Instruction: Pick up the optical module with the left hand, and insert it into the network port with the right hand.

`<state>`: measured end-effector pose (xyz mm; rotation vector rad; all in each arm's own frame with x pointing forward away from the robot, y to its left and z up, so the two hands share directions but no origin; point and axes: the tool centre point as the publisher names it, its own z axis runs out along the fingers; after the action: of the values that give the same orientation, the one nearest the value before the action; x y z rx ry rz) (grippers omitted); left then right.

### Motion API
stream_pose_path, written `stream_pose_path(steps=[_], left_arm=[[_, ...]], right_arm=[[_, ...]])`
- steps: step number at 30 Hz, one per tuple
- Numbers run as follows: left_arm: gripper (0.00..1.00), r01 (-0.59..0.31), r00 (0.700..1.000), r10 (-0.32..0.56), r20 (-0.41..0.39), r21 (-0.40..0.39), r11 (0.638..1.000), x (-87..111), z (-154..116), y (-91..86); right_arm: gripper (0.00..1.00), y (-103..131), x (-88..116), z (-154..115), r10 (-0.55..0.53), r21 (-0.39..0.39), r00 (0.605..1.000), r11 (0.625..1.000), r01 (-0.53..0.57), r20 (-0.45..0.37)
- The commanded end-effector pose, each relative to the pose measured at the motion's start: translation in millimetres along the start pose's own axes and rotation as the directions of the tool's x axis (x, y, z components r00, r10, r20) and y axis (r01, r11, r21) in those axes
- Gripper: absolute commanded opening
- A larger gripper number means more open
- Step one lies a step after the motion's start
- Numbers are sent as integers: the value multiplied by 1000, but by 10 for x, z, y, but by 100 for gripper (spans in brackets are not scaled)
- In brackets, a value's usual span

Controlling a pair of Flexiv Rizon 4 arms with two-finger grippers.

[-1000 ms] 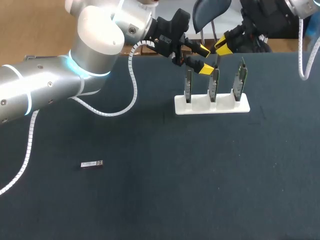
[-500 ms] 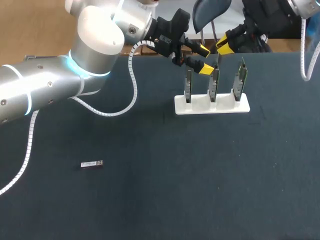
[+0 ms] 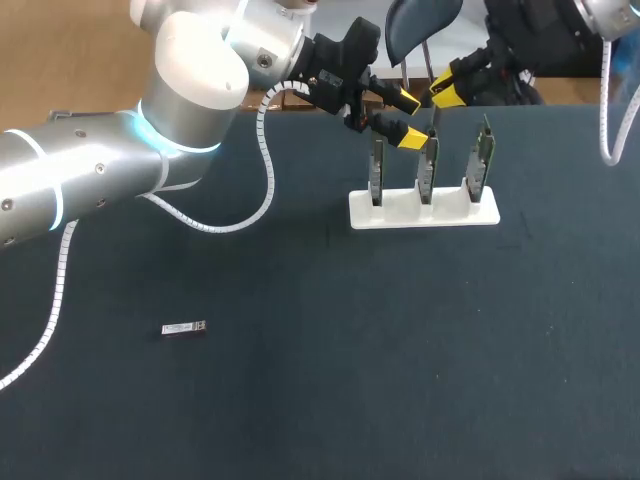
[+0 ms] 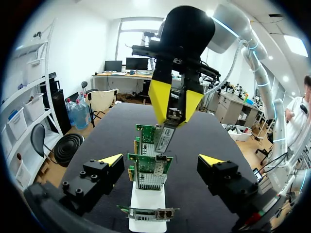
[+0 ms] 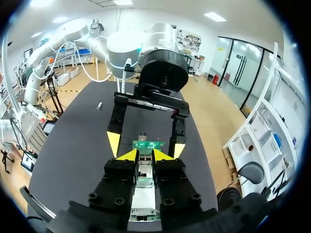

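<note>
Fingers (image 4: 159, 99) on right gripper (image 4: 173, 121) are clasping optical module (image 4: 166, 137), pointing down just above middle network card (image 4: 146, 171); left gripper (image 3: 408, 120) is hanging released beside it.

You're at a robotics lab bench — your left arm (image 3: 100, 170) and right arm (image 3: 598, 12) reach over a dark-topped table (image 3: 400, 380). On it a white stand (image 3: 424, 212) holds three network cards (image 3: 483, 160) upright, and the right gripper (image 4: 175, 116) pinches an optical module (image 4: 166, 137) over them — test hardware set out for machine handling.
</note>
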<state>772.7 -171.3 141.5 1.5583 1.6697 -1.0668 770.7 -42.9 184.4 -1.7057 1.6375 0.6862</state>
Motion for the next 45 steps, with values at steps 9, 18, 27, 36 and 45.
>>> stream_pose_path(steps=[9, 18, 27, 36, 45], left_arm=[[100, 0, 1000, 0, -3, 3, 1000, -6, 3, 16], [100, 0, 1000, 0, -3, 3, 1000, -6, 3, 16], [100, 0, 1000, 0, -3, 3, 1000, -6, 3, 16], [100, 0, 1000, 0, -3, 3, 1000, -6, 3, 16], [100, 0, 1000, 0, -3, 3, 1000, -6, 3, 16]], right_arm=[[0, 36, 9, 20, 24, 2, 1000, 1000, -24, 3], [0, 43, 23, 59, 43, -9, 999, 999, -43, -5], [0, 58, 48, 51, 69, -23, 998, 997, -69, -2], [0, 66, 59, 60, 69, -34, 998, 997, -69, -13], [0, 64, 50, 80, 60, -43, 998, 997, -60, -18]])
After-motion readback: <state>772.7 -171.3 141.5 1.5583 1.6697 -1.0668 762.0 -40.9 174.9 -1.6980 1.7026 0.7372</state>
